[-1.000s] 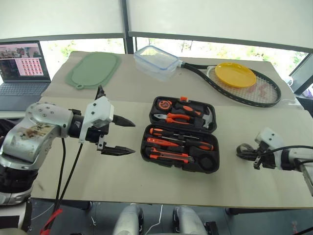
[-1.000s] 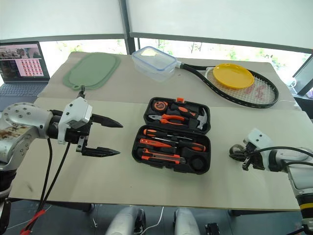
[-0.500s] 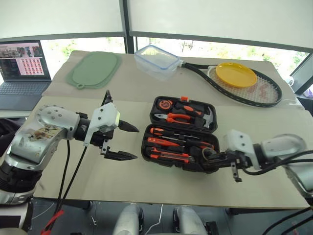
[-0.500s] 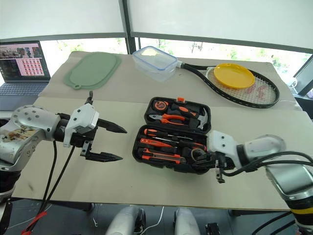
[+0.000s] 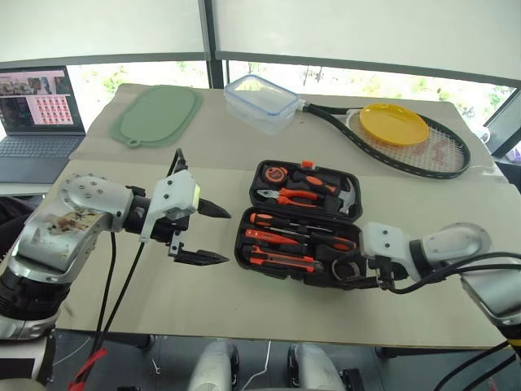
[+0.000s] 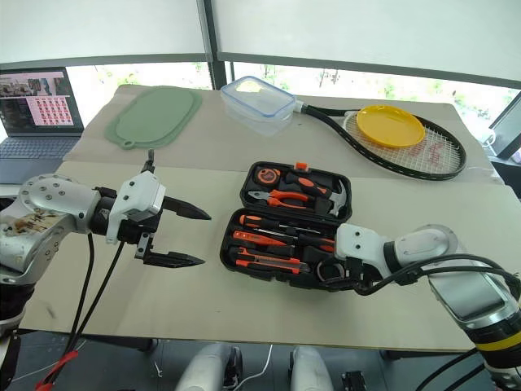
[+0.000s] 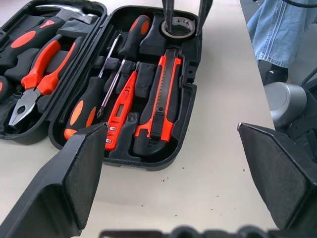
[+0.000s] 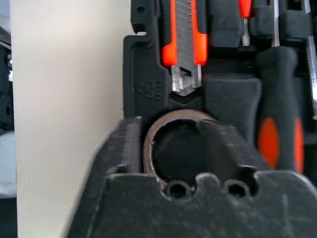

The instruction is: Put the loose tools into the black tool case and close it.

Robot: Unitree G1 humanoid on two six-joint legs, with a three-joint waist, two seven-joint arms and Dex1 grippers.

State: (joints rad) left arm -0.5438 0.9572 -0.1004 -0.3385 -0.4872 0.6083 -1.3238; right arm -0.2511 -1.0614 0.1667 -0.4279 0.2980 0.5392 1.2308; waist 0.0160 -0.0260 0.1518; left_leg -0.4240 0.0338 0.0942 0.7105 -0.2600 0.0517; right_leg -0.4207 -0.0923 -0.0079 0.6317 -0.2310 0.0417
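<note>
"End effector status, left one first?"

"Left end effector [image 5: 223, 236] hangs over the tabletop [image 5: 163, 305], its fingers wide apart and holding nothing. It points at the case [image 5: 241, 248] from the left, near it but not touching."

"And the right?"

"Right end effector [image 5: 352, 270] is down at the case's near right corner. Its fingers stand apart, one on either side of the tape roll [image 7: 179, 28], which sits in its round recess."

"Where's the case?"

"In the middle of the tabletop, open, both halves lying flat."

"The tools?"

"In both halves. The knife [image 7: 163, 94] lies next to the roll, along the near edge. Beside it is the orange screwdriver [image 7: 122, 108], then the two black-handled screwdrivers [image 7: 89, 101], each in its own slot. The far half holds pliers [image 7: 37, 74] and a hammer [image 7: 64, 10]."

"Anything loose on the tabletop?"

"No tools that I can see."
</note>
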